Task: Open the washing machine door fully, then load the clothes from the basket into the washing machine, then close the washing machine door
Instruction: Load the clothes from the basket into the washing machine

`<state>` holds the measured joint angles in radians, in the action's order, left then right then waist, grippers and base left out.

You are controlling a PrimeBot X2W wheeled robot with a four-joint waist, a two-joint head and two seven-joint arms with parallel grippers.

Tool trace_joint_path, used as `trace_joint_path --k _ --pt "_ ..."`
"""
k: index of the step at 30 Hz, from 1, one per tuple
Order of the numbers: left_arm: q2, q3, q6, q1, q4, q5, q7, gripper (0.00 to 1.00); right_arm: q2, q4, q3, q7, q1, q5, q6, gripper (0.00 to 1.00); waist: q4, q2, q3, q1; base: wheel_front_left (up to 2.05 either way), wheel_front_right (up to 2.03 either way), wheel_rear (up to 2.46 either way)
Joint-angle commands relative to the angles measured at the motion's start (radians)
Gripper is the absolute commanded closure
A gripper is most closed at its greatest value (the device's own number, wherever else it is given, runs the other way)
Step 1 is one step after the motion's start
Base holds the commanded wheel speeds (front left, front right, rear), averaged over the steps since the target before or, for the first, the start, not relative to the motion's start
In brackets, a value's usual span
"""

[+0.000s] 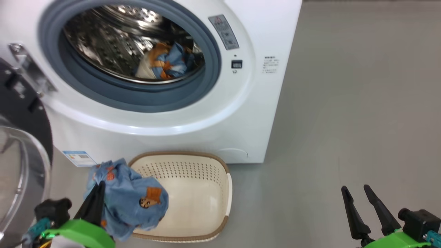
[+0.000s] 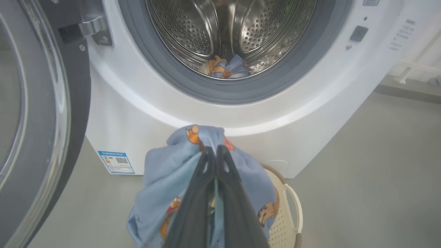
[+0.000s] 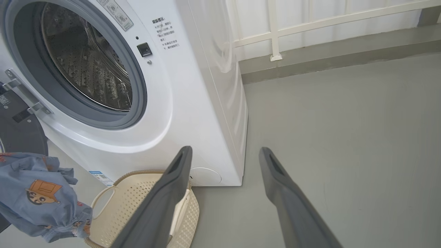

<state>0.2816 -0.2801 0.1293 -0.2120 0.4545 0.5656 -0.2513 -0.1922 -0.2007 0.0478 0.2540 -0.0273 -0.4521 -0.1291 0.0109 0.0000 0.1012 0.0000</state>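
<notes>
Loading step: our left jaws, closed tight, hold the blue garment (image 1: 127,196) over the basket (image 1: 186,168); right jaws gape empty. Next we should raise it into the drum (image 1: 103,41).

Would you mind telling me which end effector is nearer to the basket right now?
Left. The left end effector, shut on the light blue garment, hangs at the left end of the basket; the right end effector stands open over bare floor well to its right.
</notes>
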Motion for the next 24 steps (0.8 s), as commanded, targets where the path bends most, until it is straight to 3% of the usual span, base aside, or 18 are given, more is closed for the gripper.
trace_joint_path --k 1,15,24 --pt "0.029 0.054 0.001 0.0 -0.039 -0.014 -0.01 1.0 -0.021 0.023 0.013 0.008 -0.005 -0.016 -0.002 0.0 0.022 0.0 -0.032 0.0 0.0 0.0 0.0" --pt "0.011 0.214 0.001 0.208 -0.288 -0.1 -0.01 1.0 -0.028 0.037 -0.036 0.008 -0.06 -0.016 -0.002 0.0 0.031 0.0 -0.057 0.0 0.0 0.0 0.0" --pt "-0.017 0.263 0.001 0.263 -0.358 -0.118 -0.01 1.0 -0.021 0.043 -0.049 0.008 -0.063 -0.011 -0.002 0.0 0.027 0.0 -0.048 0.0 0.0 0.0 0.0"
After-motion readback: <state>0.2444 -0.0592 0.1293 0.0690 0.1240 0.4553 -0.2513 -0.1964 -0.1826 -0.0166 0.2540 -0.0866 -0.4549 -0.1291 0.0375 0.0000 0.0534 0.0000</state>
